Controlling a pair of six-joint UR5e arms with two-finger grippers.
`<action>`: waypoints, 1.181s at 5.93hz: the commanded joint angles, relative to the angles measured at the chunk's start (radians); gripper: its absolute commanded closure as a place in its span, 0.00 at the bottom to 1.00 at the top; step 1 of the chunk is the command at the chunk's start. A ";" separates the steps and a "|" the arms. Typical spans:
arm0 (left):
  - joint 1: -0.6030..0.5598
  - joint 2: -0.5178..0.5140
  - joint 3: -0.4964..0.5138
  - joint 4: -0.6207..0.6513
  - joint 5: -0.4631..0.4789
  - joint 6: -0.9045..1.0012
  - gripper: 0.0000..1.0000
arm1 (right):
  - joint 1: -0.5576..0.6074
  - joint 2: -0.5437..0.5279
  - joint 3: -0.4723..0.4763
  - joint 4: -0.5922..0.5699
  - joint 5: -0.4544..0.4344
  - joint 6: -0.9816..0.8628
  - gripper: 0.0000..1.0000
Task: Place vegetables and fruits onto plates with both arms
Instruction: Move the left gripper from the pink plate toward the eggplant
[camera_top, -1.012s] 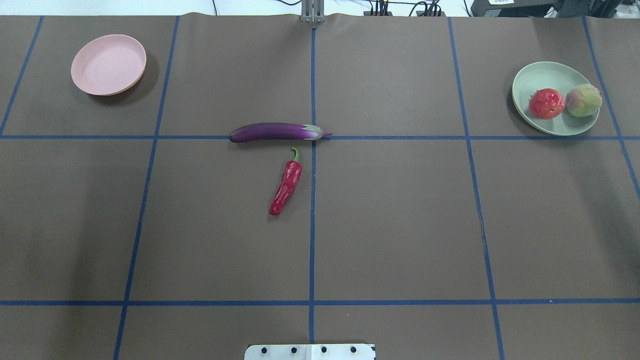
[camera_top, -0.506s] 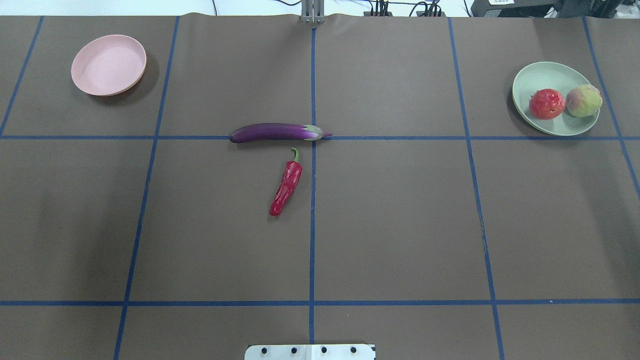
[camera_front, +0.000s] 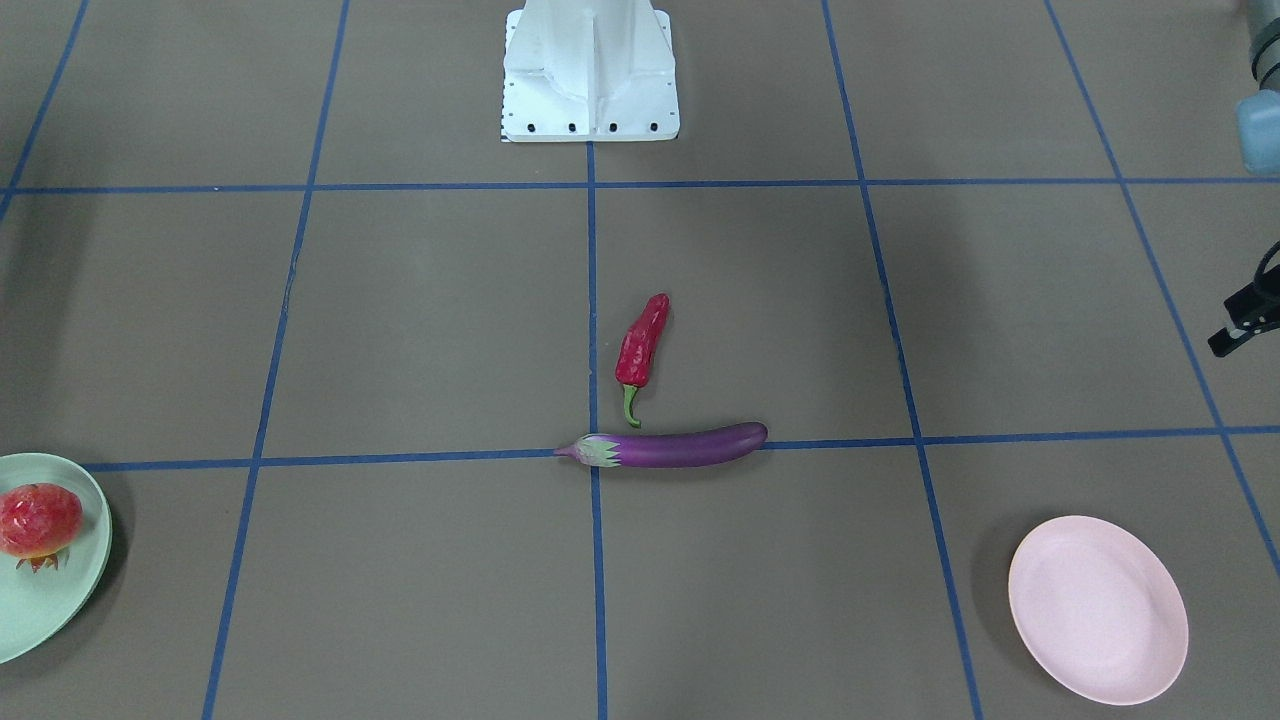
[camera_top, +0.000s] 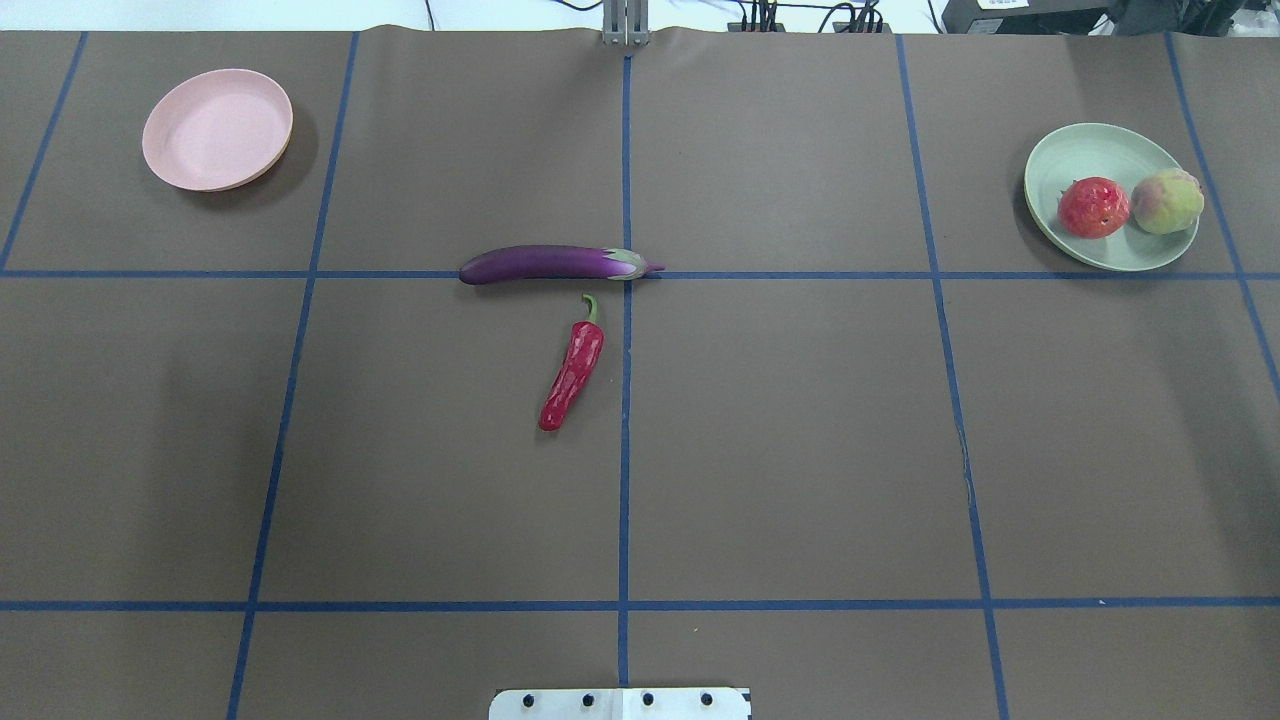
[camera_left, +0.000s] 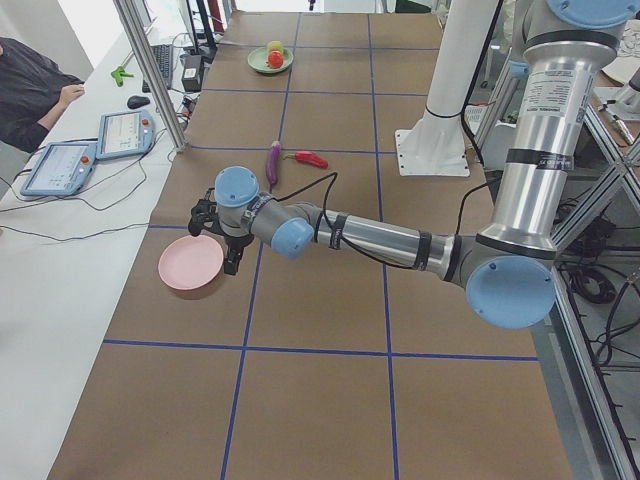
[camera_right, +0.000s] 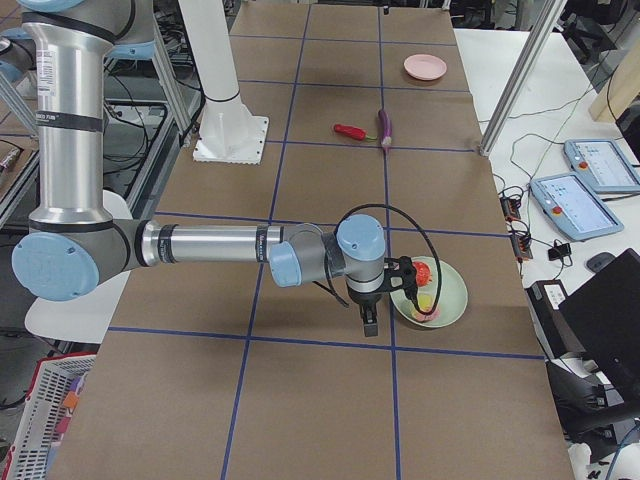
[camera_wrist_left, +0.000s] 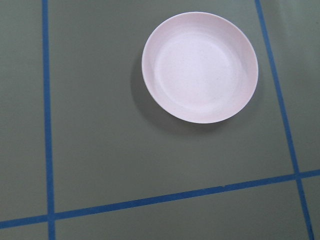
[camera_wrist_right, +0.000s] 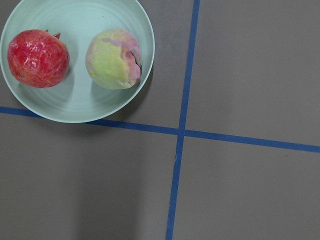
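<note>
On the brown surface (camera_top: 800, 450), marked into squares by blue tape lines (camera_top: 624, 500), lie two vegetables, two fruits and two plates. Both vegetables are near the middle. One purple eggplant (camera_top: 555, 264) lies along a cross line of tape, with its pale green cap end at the crossing with the centre line. One red chili pepper (camera_top: 572, 374) lies just on the robot's side of it, its green stem pointing at the eggplant, close to it but apart.

Both fruits sit side by side on the mint green plate (camera_top: 1075, 150) at the far right of the overhead view: one red-orange pomegranate-like fruit (camera_top: 1093, 207) toward the plate's middle and one pale peach (camera_top: 1166, 201) at its outer rim. The pink plate (camera_top: 217, 130), at the far left, holds nothing.

Two arms reach out over the brown surface. The left arm (camera_left: 380, 238) stretches toward the pink plate, and the left gripper (camera_left: 222, 240) hangs just beside that plate's rim; its fingers are apart. The right arm (camera_right: 210, 243) stretches toward the green plate, and the right gripper (camera_right: 368, 318) hangs just beside it; its fingers are apart too. Neither gripper touches a vegetable or a fruit.
</note>
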 joint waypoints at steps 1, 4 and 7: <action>0.206 -0.077 0.020 -0.159 0.009 -0.057 0.00 | 0.000 0.000 0.000 0.000 0.000 0.002 0.00; 0.374 -0.336 0.167 -0.156 0.041 -0.038 0.00 | 0.000 0.003 0.000 0.002 0.000 0.002 0.00; 0.514 -0.407 0.175 -0.149 0.325 0.293 0.00 | 0.000 0.008 0.000 0.002 0.002 0.003 0.00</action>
